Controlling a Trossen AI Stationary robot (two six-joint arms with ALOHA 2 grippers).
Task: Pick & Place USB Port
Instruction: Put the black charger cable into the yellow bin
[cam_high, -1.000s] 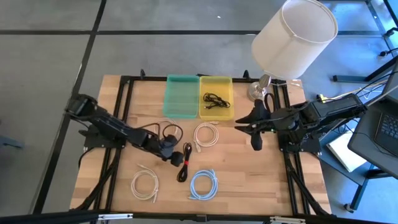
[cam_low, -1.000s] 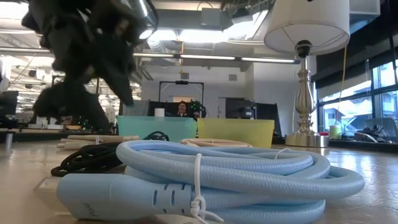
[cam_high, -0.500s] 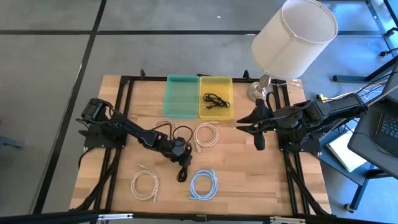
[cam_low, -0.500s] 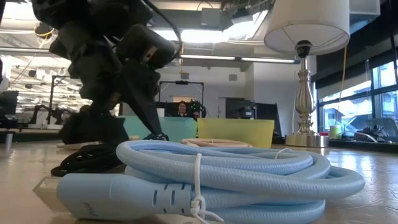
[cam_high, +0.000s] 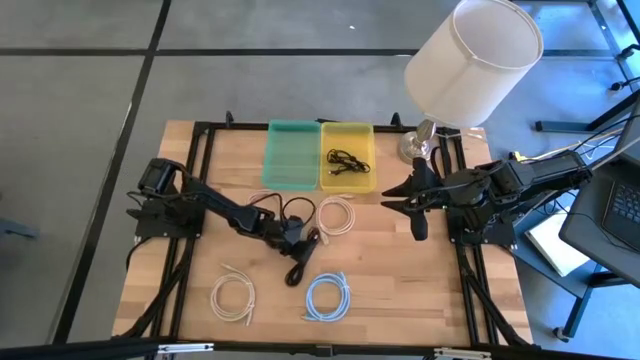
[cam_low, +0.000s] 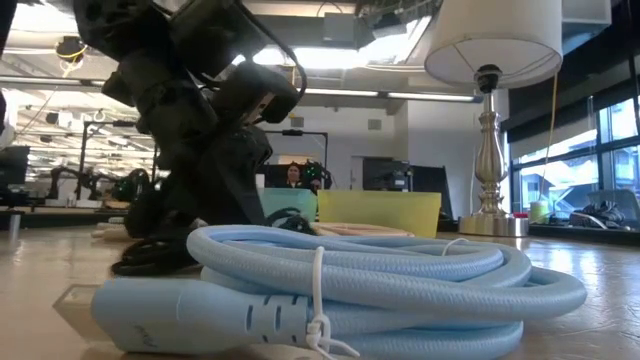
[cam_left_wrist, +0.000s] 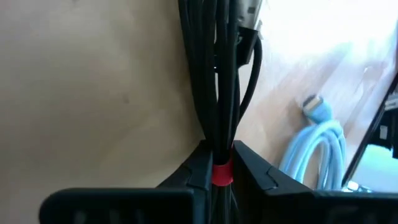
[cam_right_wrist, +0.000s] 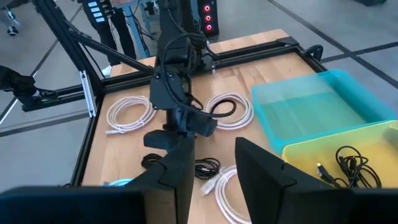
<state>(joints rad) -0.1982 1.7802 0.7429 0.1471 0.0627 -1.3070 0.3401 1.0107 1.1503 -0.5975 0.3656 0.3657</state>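
Observation:
A black cable bundle (cam_high: 296, 268) with a red tie lies on the wooden table (cam_high: 400, 290), near its middle. My left gripper (cam_high: 298, 240) reaches in from the table's left and is shut on the bundle. A green bin (cam_high: 293, 155) and a yellow bin (cam_high: 349, 175) stand at the far edge. A loose black cable (cam_high: 346, 160) lies in the yellow bin. My right gripper (cam_high: 415, 222) hangs open above the table's right side, with nothing between its fingers. My left gripper pinches the black bundle between its two fingers at the red tie (cam_left_wrist: 221, 175), with several strands in the hold. The fingers slant down from the table's left. The bundle lies on the table and its connector end (cam_left_wrist: 245, 25) stretches ahead of the fingers.
A blue coiled cable (cam_high: 327, 297) lies near the front edge, with a white coil (cam_high: 232, 297) to its left. Two more white coils (cam_high: 332, 215) (cam_high: 262, 200) lie toward the bins. A lamp (cam_high: 470, 60) stands at the far right corner.
My left gripper has gone toward the table's right edge and down, onto the black bundle. My right arm has kept still.

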